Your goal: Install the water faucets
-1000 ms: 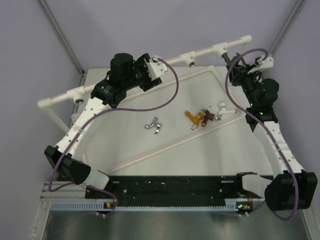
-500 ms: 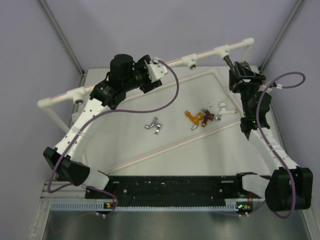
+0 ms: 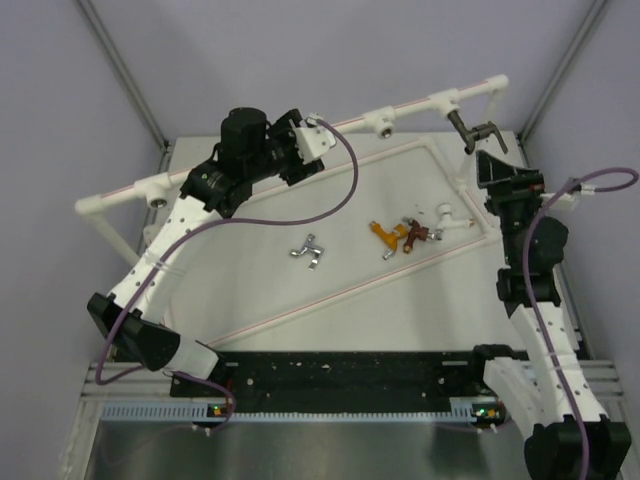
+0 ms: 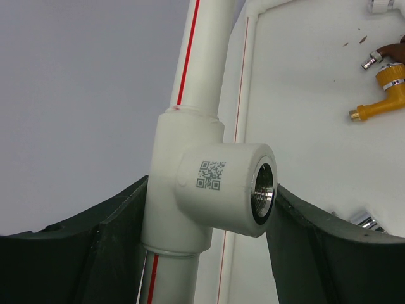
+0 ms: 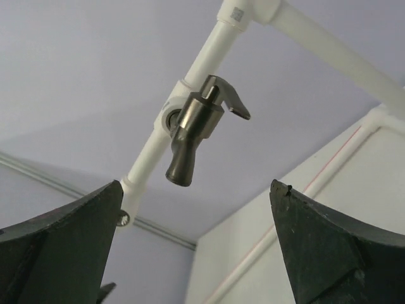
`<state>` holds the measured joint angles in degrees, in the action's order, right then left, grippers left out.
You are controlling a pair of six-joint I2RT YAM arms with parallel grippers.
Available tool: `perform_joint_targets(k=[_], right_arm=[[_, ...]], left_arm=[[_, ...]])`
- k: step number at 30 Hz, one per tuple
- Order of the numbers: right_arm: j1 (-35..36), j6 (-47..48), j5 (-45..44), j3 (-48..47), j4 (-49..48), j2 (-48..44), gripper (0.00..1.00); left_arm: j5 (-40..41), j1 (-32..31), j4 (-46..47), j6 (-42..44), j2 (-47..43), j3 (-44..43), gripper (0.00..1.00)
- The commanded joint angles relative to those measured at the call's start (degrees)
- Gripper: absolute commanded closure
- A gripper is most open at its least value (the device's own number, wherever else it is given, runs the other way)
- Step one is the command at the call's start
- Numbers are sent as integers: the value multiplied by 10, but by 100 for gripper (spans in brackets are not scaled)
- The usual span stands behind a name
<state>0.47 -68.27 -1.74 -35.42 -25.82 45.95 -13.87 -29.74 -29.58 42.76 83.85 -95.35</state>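
"Hanging just in front of the dark grey metal faucet [image 5: 193, 130] with its bent spout and lever handle, your right claw [image 5: 195, 190] is gaping wide, gripping nothing. That faucet is sitting in the end socket of the white plastic pipe rail [image 3: 400, 105], spout drooping; I am judging it seated, so the open claw is making sense."

"Agreeing. Your left claw [image 4: 212, 187] is clasping the white plastic tee socket [image 4: 190, 202] with the printed code square, a finger pressing each side. You are probably bracing the red-striped rail there so it is not twisting while a faucet is turning in. Its metal-threaded hole is gaping empty, facing the loose faucets."

"You are leaving four to fetch: the shiny silver faucet [image 3: 309, 250] is lying alone mid-table, while the orange-gold faucet [image 3: 385, 235], the reddish-brown faucet [image 3: 418, 235] and the white faucet [image 3: 445, 215] are huddling together nearer your right arm on the matte white table [image 3: 300, 300]."

"They are looking smooth, hard and knobbly, so you are needing a grip across the body, not the lever."
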Motion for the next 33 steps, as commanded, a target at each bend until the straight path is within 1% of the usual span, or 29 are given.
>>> perform_joint_targets(k=[1,3,4,6,8,11,13,17,20,21,24,28,31,33], right_arm=[[-2,400,15,-74,131,-38,1],[-2,532,5,-99,156,-45,1],[-2,590,4,-105,154,-48,1],[-2,757,33,-105,131,-56,1],[-2,894,66,-101,105,-64,1],[-2,1057,146,-102,69,-61,1],[-2,1123,189,-112,58,-45,1],[-2,1214,269,-165,103,14,1],[-1,1252,290,-193,112,51,1],[2,1267,290,-202,117,62,1],[15,1331,292,-256,217,100,1],[27,1379,290,-289,289,128,2],[39,1413,265,-290,300,139,2],[43,1431,250,-280,288,150,3]], left_arm=[[-23,-7,23,-11,15,-7,30],[-25,-8,23,-11,15,-7,30],[-26,-8,23,-13,14,-6,30],[-26,-7,25,-12,13,-4,30],[-27,-8,26,-12,11,-2,30],[-27,-7,24,-12,10,-1,30],[-27,-8,25,-13,10,-1,30],[-28,-7,25,-13,10,-2,30],[-27,-8,24,-15,10,-2,30],[-28,-7,24,-15,10,-2,30],[-28,-8,23,-17,11,-4,30],[-26,-7,25,-16,12,-5,30],[-26,-8,24,-17,12,-6,30],[-25,-7,24,-16,13,-6,30]])
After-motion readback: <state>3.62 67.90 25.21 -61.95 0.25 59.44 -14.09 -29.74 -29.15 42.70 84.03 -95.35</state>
